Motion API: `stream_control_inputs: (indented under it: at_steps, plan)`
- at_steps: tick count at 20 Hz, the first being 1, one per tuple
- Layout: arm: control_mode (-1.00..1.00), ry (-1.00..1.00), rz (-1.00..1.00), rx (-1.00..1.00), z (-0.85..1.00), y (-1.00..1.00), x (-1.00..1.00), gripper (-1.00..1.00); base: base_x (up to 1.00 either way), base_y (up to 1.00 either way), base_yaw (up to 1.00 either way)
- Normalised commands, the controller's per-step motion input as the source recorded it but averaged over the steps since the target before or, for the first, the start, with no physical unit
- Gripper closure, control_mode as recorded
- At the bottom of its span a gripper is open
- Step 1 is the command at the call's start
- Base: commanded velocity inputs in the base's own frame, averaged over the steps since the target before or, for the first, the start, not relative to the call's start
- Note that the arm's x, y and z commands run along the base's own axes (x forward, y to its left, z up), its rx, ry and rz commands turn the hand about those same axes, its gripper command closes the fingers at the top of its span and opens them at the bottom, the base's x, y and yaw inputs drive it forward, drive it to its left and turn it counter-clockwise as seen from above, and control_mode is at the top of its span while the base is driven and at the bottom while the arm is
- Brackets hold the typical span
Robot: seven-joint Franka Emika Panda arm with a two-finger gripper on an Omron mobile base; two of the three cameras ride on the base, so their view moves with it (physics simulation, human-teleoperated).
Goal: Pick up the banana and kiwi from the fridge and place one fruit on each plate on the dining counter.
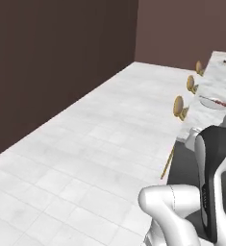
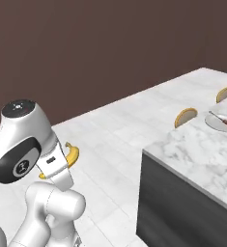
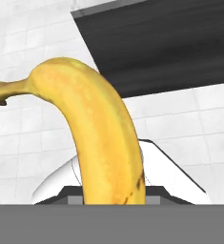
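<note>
1. The curved bright-yellow banana [image 3: 101,138] is held clamped in the two-finger gripper [image 2: 62,164], carried low beside the arm.
2. The round white plate [image 2: 220,120] on the marble-topped dining counter [image 2: 192,149] is, apparently, nearest; the fruit should be kept level until it is above that plate.

White tiled floor [image 1: 85,144], dark brown walls [image 1: 61,57] (bare)

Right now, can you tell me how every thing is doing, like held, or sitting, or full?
banana: held in the gripper, stem end sticking out, off the floor.
gripper: shut on the banana.
nearest plate: flat on the dining counter, with a red-orange strip on it, no fruit yet.
stools: upright beside the counter.
</note>
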Motion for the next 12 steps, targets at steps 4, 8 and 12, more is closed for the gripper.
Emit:
stream_control_inputs:
  at_steps: [4, 8, 12]
  plan:
    - [1.0, 0.0, 0.0, 0.0, 0.0, 0.0, 0.0, 1.0, 0.7, 0.97, -0.49]
    - [1.0, 0.0, 0.0, 0.0, 0.0, 0.0, 0.0, 1.0, 0.69, 0.98, -0.48]
    - [1.0, 0.0, 0.0, 0.0, 0.0, 0.0, 0.0, 1.0, 0.71, 0.97, -0.49]
